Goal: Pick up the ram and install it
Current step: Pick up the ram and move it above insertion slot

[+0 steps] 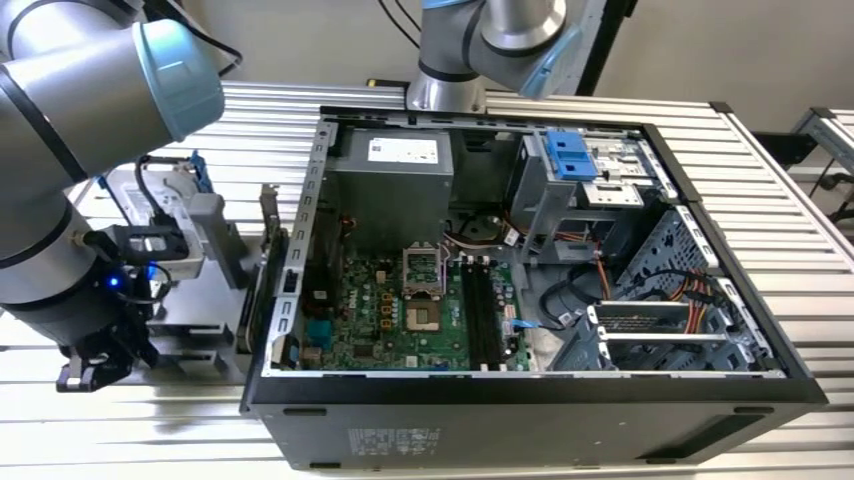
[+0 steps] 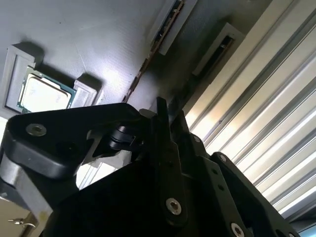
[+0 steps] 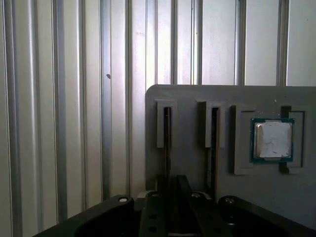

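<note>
The claw (image 3: pixel 177 198) hangs over the grey holder (image 3: pixel 197 96), lined up with 1 of 2 slots. There the ram (image 3: pixel 168 132) stands on edge, probably so its top edge can be gripped. The claw is spread, not pressed together. Beyond, the open computer case (image 1: pixel 534 385) lies on the tabletop (image 1: pixel 781 175).

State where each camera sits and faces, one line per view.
Exterior view: off the arm, looking down into the open computer case; arm and gripper at the exterior view's left.
First wrist view: on the wrist, facing past the gripper onto the gray holder.
Second wrist view: on the wrist, angled along the gripper at that holder.
Shared: both wrist views show gripper, processor chip, ram.
</note>
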Robot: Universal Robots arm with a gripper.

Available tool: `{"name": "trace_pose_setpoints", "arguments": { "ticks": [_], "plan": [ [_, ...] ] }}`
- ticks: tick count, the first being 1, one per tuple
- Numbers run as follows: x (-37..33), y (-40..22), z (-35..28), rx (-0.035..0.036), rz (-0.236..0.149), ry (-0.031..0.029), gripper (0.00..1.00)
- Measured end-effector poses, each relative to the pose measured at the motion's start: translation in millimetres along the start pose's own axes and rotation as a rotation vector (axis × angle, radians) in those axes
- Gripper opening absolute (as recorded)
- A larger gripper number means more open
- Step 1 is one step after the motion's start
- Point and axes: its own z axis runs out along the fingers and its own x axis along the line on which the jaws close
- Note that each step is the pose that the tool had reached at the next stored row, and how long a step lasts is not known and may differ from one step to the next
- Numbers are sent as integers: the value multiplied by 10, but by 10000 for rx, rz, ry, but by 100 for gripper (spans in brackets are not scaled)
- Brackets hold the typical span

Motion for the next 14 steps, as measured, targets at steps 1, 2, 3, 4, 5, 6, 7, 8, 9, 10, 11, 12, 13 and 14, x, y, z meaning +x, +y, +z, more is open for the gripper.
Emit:
{"name": "trace_pose_setpoints", "arguments": {
  "ticks": [1, 2, 3, 4, 5, 6, 7, 8, 9, 10, 11, 12, 13, 14],
  "plan": [
    [0, 0, -1, -1, 0, 1, 100],
    [0, 0, -1, -1, 0, 1, 100],
    [0, 0, -1, -1, 0, 1, 100],
    [0, 0, -1, -1, 0, 1, 100],
    [0, 0, -1, -1, 0, 1, 100],
    [0, 0, -1, -1, 0, 1, 100],
    [0, 0, 0, -1, 0, 1, 100],
    [-1, 0, 0, -1, 0, 1, 100],
    [-1, 0, 0, -1, 0, 1, 100],
    [-1, 0, 0, -1, 0, 0, 100],
    [-1, 0, 0, 0, 0, 0, 100],
    [-1, 0, 0, -1, 0, 1, 100],
    [-1, 0, 0, -1, 0, 1, 100],
    [-1, 0, 0, 0, 0, 0, 100]
  ]
}}
